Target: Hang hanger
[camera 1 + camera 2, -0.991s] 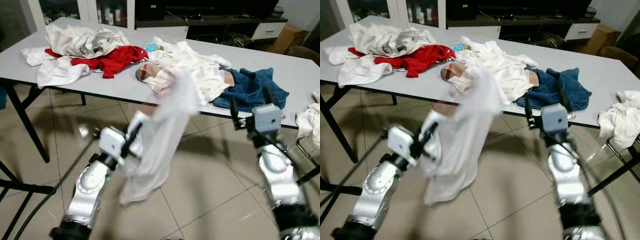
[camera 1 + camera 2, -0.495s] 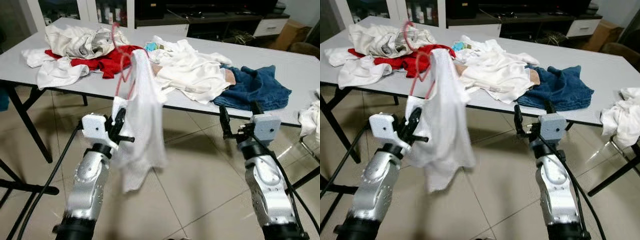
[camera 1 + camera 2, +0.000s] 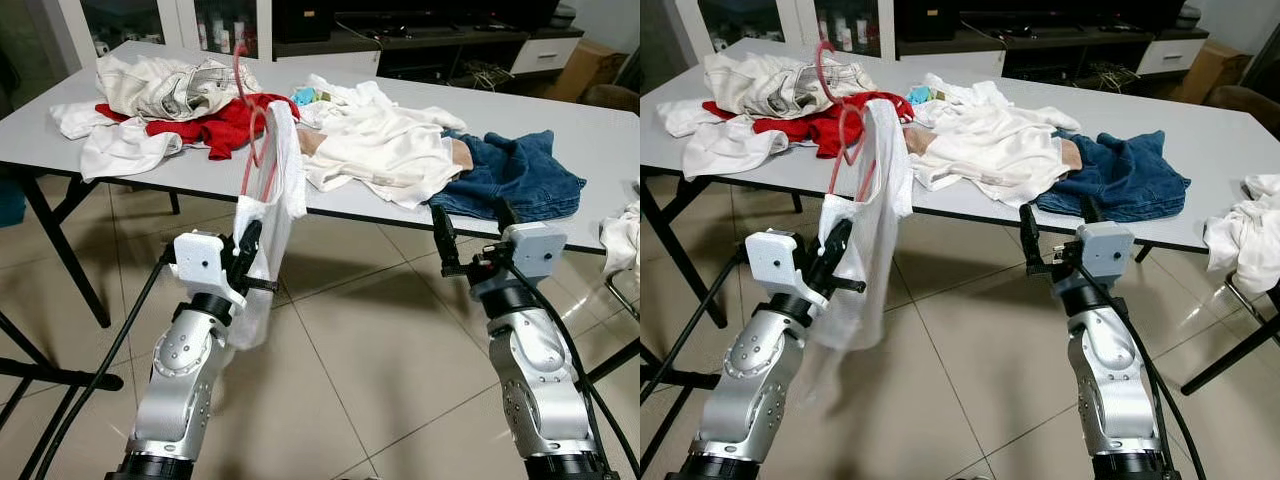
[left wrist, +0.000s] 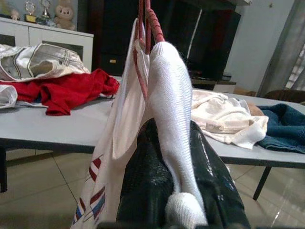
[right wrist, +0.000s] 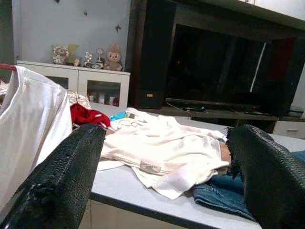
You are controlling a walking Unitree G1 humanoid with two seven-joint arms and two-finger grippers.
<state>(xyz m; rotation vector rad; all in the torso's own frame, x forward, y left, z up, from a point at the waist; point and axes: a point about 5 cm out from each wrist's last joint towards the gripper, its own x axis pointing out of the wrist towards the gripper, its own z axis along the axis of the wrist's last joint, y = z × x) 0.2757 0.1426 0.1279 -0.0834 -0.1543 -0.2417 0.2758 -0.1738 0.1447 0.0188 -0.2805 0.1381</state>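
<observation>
Hanger: a red hanger [image 3: 250, 130] is being held upright in front of the counter's near edge, its hook rising above the heap of red clothing behind it.
White garment: a white garment [image 3: 262, 235] is being carried on the hanger, draped over its shoulder and hanging down beside the left arm toward the tiled floor [image 3: 380, 340]; a red and blue striped print is being shown on its lower part in the left wrist view.
Left gripper: the left gripper [image 3: 246, 252] is being held raised before the counter, its black fingers [image 4: 147, 181] clenched on the white garment, with a fold of the cloth pinched between them just below the hanger.
Right gripper: the right gripper [image 3: 1052, 238] is being held up near the counter's edge, well apart from the hanger, with its fingers [image 5: 62, 176] spread and nothing between them.
Counter: a grey counter [image 3: 560, 215] is being covered with loose clothes.
Clothes on counter: a red garment [image 3: 220, 120] and a beige one [image 3: 170, 85] are being kept at the far left, a cream shirt [image 3: 385, 150] in the middle, and blue jeans [image 3: 520, 180] to its right.
Background: a dark TV cabinet [image 5: 214, 71] is being shown behind the counter.
</observation>
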